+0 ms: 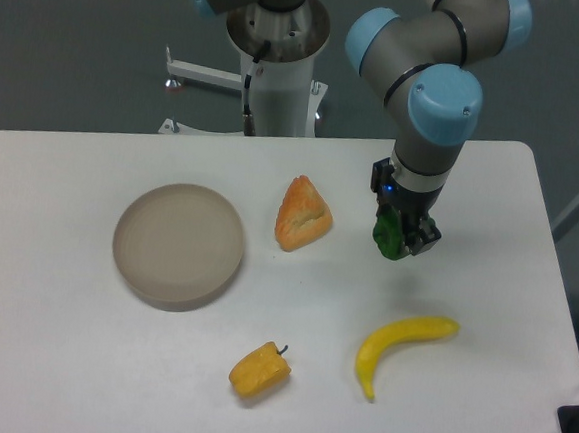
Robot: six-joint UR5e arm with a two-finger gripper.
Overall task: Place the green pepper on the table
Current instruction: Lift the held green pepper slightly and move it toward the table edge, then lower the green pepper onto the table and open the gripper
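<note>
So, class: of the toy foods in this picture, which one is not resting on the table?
The green pepper. It is held in the gripper, jaws shut on it, while the yellow pepper, banana and bread wedge lie on the table.

No readable text, label, brand, number or sign on anything in view.

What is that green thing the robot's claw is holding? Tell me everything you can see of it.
It is the green pepper, a small, dark green, glossy toy that looks like plastic. Only part of it shows, bulging out at the left of the gripper, whose dark fingers are shut on it and hide the rest. It hangs over the right half of the white table, above the banana; whether it touches the tabletop cannot be told. Nothing else touches it.
</note>
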